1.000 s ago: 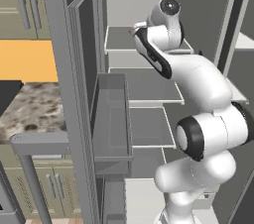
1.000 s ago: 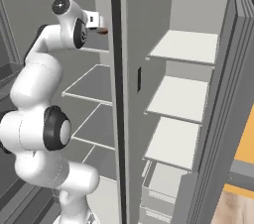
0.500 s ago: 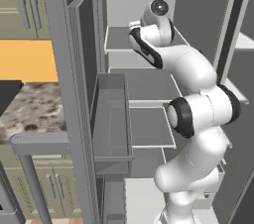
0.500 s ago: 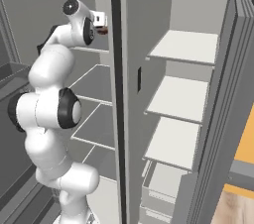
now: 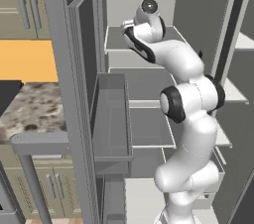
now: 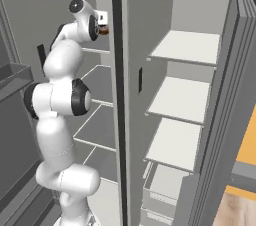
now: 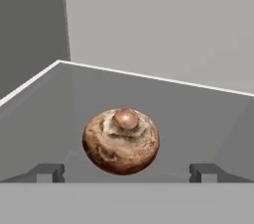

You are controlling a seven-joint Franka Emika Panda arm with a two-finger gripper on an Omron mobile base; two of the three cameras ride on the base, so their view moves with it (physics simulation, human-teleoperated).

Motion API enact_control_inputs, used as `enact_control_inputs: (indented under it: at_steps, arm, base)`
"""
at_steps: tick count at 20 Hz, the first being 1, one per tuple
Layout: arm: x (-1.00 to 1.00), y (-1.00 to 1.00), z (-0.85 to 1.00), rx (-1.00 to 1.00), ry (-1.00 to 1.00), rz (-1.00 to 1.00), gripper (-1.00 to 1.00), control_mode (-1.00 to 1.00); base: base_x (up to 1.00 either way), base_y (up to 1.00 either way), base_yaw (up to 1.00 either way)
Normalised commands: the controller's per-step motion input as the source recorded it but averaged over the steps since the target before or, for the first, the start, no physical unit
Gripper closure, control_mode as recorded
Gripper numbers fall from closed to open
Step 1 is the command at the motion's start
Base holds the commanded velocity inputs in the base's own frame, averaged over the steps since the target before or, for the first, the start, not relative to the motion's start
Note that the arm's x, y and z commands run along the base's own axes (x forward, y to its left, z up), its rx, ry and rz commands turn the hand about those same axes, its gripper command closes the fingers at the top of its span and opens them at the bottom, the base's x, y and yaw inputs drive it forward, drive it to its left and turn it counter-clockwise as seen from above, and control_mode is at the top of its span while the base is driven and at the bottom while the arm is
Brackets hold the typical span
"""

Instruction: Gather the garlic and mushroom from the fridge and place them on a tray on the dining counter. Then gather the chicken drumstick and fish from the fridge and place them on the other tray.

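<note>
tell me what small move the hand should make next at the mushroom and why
Probably ease the gripper straight forward a little more, then close. In the hand view the mushroom sits on the fridge shelf centred between the two fingertips, jaws wide open and apart from it, so the alignment looks right; only the last bit of approach seems to be missing.

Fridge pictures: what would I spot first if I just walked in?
The brown mushroom first: it sits alone on a grey fridge shelf, right between the open jaws in the hand view. Next, the big white arm reaching up into the open fridge.
</note>
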Motion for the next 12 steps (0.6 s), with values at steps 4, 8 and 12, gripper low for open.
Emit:
enact_control_inputs:
  at_steps: [4,8,12]
  arm:
    - [0.39,0.0,-0.07,0.0,0.04,0.0,-1.0,-1.0]
    - [0.21,0.0,-0.1,0.0,0.02,0.0,-1.0,-1.0]
    - [0.17,0.0,-0.18,0.0,0.03,0.0,-1.0,-1.0]
  base:
    - [0.0,0.0,0.0]
    - [0.0,0.0,0.0]
    - [0.0,0.0,0.0]
